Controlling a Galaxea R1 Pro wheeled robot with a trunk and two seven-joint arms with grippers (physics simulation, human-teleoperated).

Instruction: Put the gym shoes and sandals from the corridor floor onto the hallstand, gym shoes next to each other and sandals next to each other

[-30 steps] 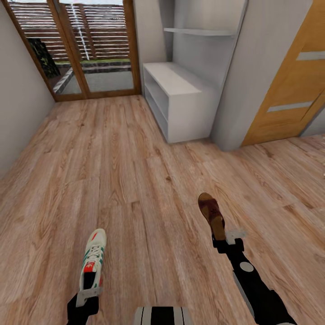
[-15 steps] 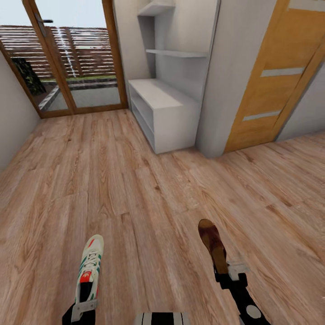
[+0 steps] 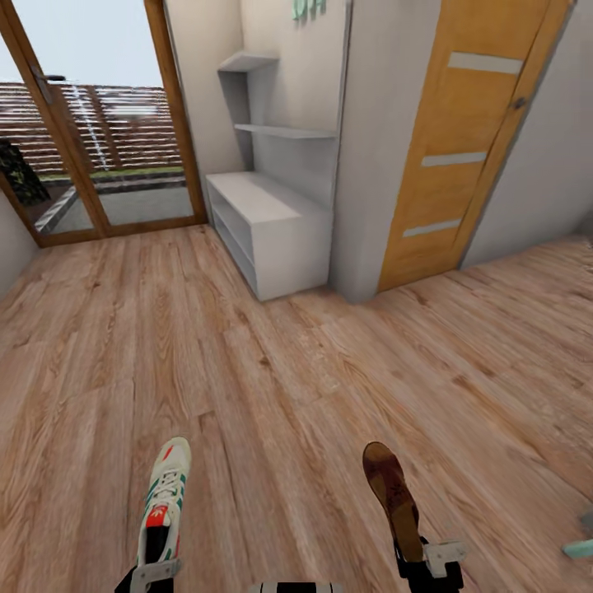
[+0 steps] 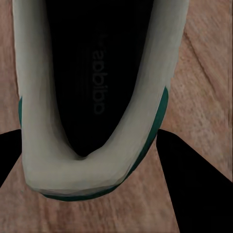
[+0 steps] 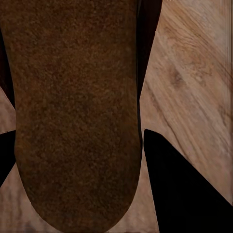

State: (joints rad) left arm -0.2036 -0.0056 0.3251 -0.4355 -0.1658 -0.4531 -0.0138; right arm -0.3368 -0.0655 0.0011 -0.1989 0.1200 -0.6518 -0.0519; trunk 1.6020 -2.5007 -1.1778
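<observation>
Wood-plank floor (image 3: 272, 395). Grey walls (image 3: 379, 123). Glazed door (image 3: 91, 140) at far end, daylight entering. Orange panel door (image 3: 461, 140) on right. Wall shelves (image 3: 280, 130) mounted.

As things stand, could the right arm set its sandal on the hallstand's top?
Probably not yet. The right gripper holds the sandal low by the robot, and a long stretch of bare corridor floor separates it from the hallstand; nothing blocks the path, so driving closer should do.

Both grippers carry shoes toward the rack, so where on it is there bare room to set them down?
The hallstand has a flat top bare from the glass-door end to the wall end. Its open shelves look bare too, though dim. Thin wall shelves hang above the top, leaving less headroom there.
</observation>
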